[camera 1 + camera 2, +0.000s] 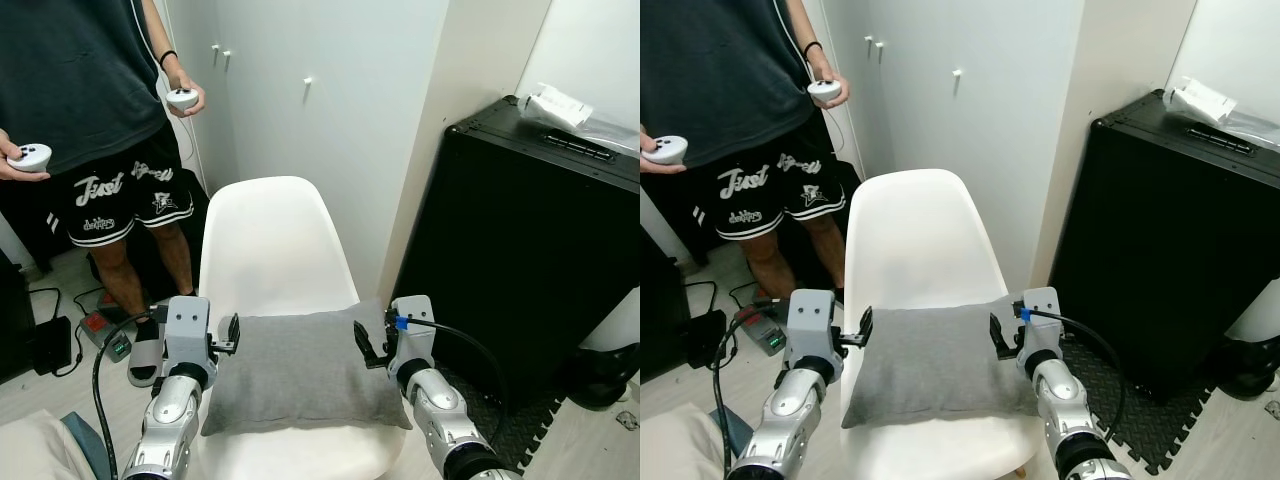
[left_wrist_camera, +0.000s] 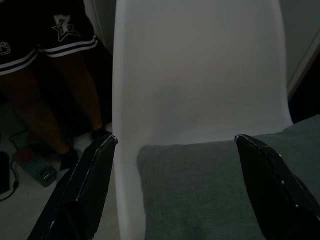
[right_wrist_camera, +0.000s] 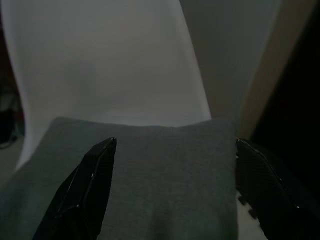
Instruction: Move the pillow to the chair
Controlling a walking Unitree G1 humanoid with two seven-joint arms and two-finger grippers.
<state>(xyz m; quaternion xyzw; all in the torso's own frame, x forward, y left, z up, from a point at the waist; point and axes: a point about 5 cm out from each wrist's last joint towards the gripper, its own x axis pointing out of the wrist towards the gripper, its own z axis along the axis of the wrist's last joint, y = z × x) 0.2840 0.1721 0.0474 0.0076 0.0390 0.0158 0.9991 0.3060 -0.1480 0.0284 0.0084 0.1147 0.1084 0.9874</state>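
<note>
1 black cabinet (image 1: 530,240) stands right of the white chair (image 1: 268,250), whose seat carries the grey pillow (image 1: 300,370), lying flat between the left gripper (image 1: 232,335) and the right gripper (image 1: 362,345), both with fingers spread wide at the pillow's 2 sides.

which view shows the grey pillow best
The left eye view: the whole pillow lies on the white chair seat between both claws. The right eye view is nearly as good; each wrist view catches just part of it.
</note>
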